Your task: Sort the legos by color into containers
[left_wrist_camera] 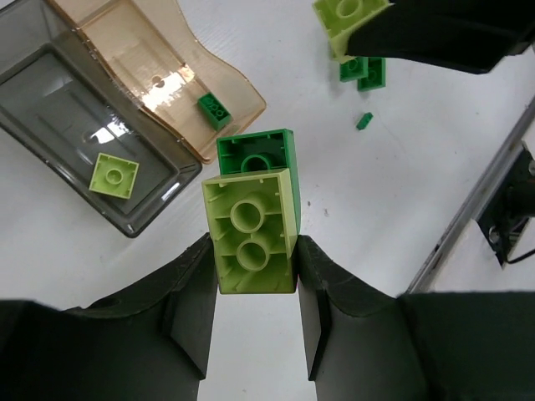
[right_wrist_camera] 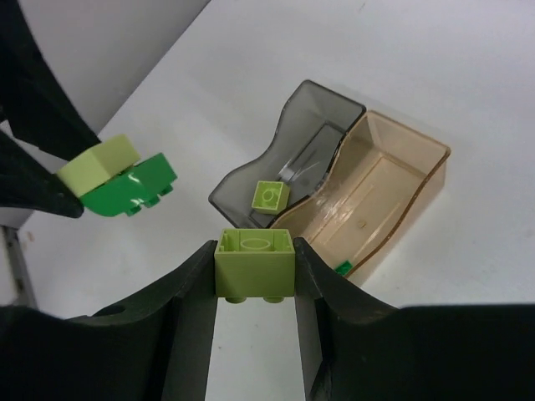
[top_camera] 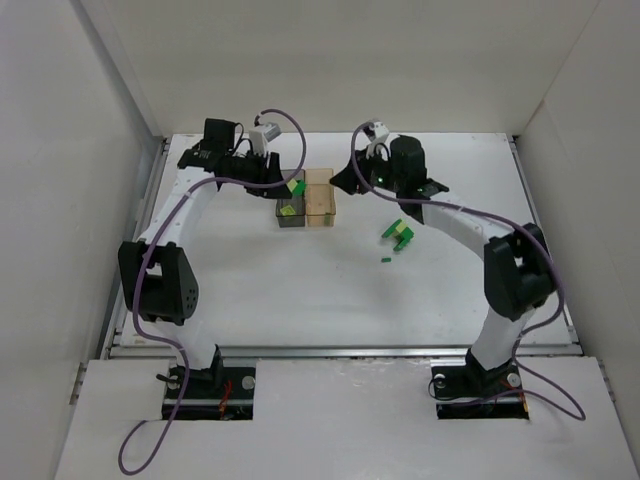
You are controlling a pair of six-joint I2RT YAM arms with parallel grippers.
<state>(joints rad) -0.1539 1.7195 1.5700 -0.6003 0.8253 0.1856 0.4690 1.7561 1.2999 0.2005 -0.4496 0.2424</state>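
My left gripper (left_wrist_camera: pixel 255 251) pinches a stuck pale-and-green pair (left_wrist_camera: pixel 251 221). My right gripper (right_wrist_camera: pixel 256 255) pinches one pale brick (right_wrist_camera: pixel 255 266) by its flat sides. Light, stiff, slick plastic, I judge. Beyond, the grey box (left_wrist_camera: pixel 67 100) holds a pale tile (left_wrist_camera: pixel 114 174) and the amber box (left_wrist_camera: pixel 150 58) a green bit (left_wrist_camera: pixel 215 109). Loose greens (top_camera: pixel 400 233) lie apart.
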